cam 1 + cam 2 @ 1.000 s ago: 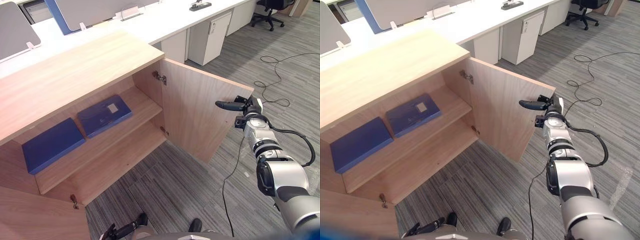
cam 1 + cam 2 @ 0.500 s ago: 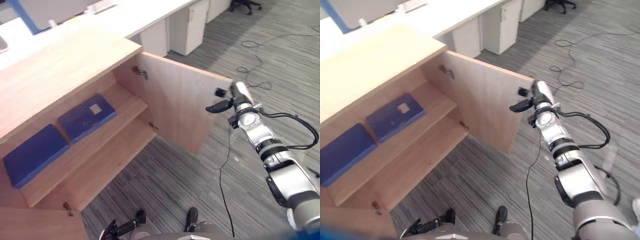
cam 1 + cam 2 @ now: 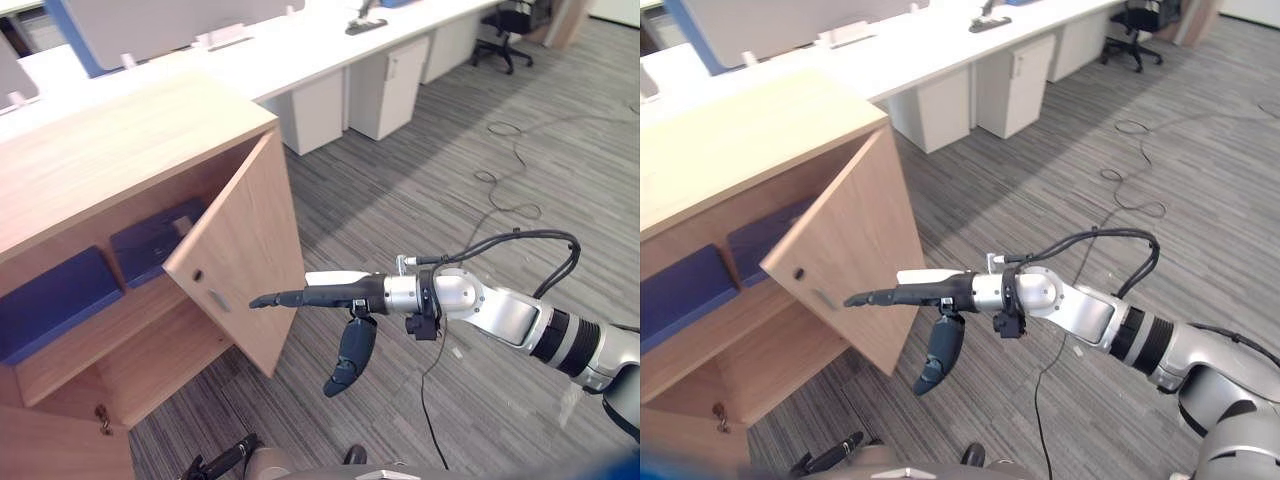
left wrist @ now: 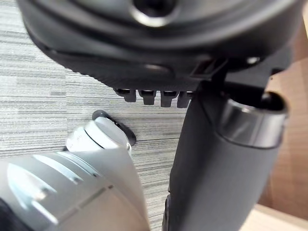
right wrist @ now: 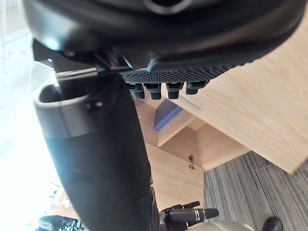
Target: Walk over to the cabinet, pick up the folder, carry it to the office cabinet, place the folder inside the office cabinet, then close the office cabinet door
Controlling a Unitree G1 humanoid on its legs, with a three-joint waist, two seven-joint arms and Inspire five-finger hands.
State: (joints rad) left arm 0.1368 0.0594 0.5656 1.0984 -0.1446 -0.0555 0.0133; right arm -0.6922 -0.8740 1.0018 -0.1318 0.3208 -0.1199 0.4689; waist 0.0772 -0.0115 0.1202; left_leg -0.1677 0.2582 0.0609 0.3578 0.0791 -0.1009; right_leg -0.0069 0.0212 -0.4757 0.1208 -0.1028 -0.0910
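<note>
Wood makes up the cabinet [image 3: 120, 140], and its door [image 3: 240, 250] stands about half shut. Inside, a blue folder [image 3: 150, 242] lies flat on the shelf [image 3: 60, 355], partly hidden by the door. The other folder [image 3: 50, 300], also blue, lies beside it at 8 o'clock.

The right hand [image 3: 325, 296] holds nothing. Its fingers are straight and point to 9 o'clock, at the outside of the door, and its thumb hangs down. It is hard to tell if the fingertips touch the wood or are just beside it. The left hand [image 4: 154, 48] hangs low over the floor [image 4: 38, 96].

The folder looks put away, so the step now seems to be shutting the door. Next, the right hand likely needs to push the door toward 10 o'clock, with flat fingers, until it sits against the cabinet front.
</note>
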